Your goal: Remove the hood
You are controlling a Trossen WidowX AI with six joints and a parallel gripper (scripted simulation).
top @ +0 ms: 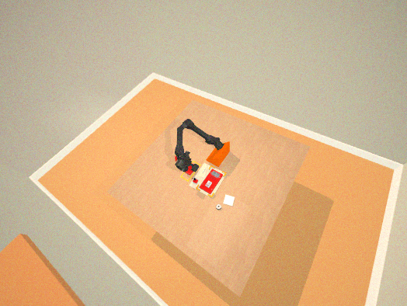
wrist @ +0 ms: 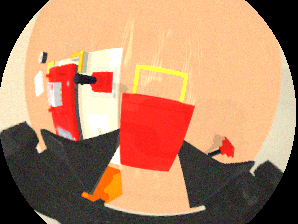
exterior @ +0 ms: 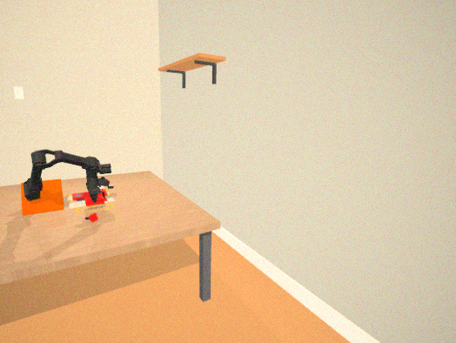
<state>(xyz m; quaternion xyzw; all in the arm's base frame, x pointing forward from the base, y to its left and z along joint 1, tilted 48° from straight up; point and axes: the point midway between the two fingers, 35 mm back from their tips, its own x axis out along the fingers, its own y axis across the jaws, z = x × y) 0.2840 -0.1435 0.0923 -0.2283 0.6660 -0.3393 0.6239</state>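
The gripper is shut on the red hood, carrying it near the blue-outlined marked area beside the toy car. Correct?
Not quite: the marked area is outlined in yellow, not blue, as the wrist view shows. The gripper is indeed shut on the red hood beside the toy car.

The hand (wrist: 153, 183) hides the red hood's (wrist: 154, 131) lower edge; its fingertips are cut off.

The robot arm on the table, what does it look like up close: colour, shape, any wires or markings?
The arm is matte black throughout, built of slim tube-like links joined by chunkier rounded joints. It stands on an orange block. Its gripper is black too, with two fingers; the wrist view shows an orange patch on it. No loose cables or readable markings show at this distance.
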